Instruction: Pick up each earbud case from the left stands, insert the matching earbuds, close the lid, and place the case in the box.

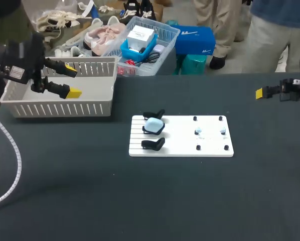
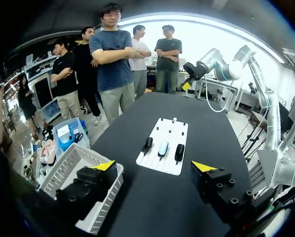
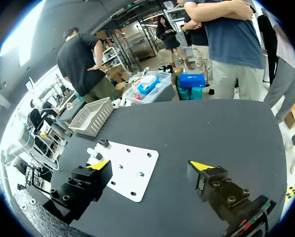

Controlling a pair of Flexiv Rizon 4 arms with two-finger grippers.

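Earbud case (image 1: pixel 153 124), pale blue, sits on the middle of three black stands (image 1: pixel 153 144) at the white board's (image 1: pixel 185 136) left end, mid-table (image 1: pixel 140 201). My left tool (image 1: pixel 71 81) hangs wide open and empty over the basket (image 1: pixel 54 108), far left. My right tool (image 3: pixel 150 167) is far right, equally open and empty.

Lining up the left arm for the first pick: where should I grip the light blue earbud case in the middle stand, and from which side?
Take the light blue earbud case by its rounded upper part, which shows clear of its black stand, coming down from above. Empty stands flank it along the row, so closing the left gripper across the row probably fits best.
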